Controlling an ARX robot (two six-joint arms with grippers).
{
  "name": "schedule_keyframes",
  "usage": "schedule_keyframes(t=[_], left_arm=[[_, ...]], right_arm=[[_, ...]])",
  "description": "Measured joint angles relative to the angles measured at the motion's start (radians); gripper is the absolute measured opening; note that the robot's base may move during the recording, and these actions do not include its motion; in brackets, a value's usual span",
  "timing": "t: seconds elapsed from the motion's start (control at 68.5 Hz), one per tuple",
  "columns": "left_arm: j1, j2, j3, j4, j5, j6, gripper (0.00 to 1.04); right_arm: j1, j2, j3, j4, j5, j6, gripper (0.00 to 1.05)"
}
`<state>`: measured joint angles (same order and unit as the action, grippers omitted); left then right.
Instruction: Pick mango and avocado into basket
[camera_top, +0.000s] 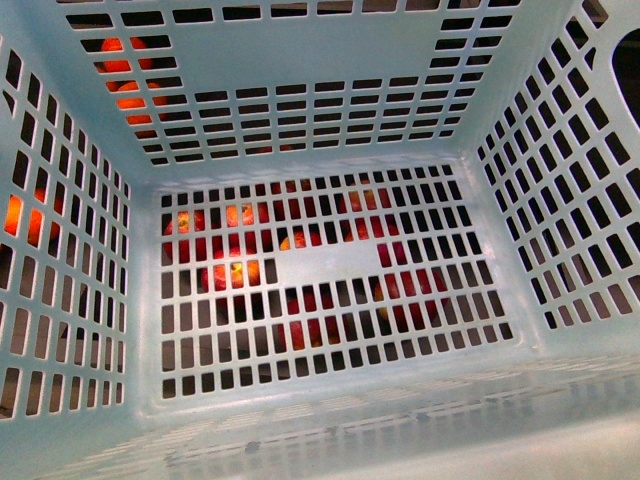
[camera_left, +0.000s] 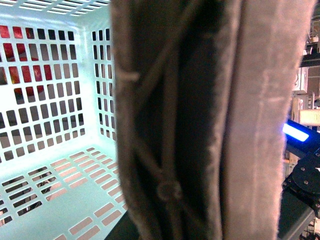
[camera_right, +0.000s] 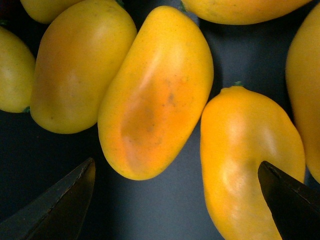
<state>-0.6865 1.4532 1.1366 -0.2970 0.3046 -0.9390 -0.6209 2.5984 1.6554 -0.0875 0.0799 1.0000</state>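
The basket (camera_top: 330, 50) is seen from above in the front view, and its slotted floor and walls fill the picture. Nothing is seen lying inside it. Red apples (camera_top: 225, 270) are glimpsed through the floor slots, below the basket.

In the left wrist view the inside of the basket is shown to one side. Most of the picture is taken up by the brown handle (camera_left: 260, 125), blurred and very close to the camera. The left jaws are not made out there, so their state cannot be told.

In the right wrist view the right gripper (camera_right: 176, 167) is held over a pile of yellow-orange fruit on a dark surface (camera_right: 45, 155), with its jaws spread wide and nothing gripped. The mango (camera_right: 155, 95) is seen lying in the middle of the pile, touching a neighbouring mango (camera_right: 80, 70) on one side. Another mango (camera_right: 250, 160) lies just beside it and is partly covered by one dark fingertip (camera_right: 292, 205).
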Motion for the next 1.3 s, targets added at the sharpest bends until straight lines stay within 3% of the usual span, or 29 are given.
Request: schedule_keyframes(t=[1.3], left_arm=[[0.000, 0.000, 0.000, 0.000, 0.000, 0.000, 0.14]], right_arm=[[0.024, 0.332, 0.571, -0.210, 0.040, -0.058, 0.96]])
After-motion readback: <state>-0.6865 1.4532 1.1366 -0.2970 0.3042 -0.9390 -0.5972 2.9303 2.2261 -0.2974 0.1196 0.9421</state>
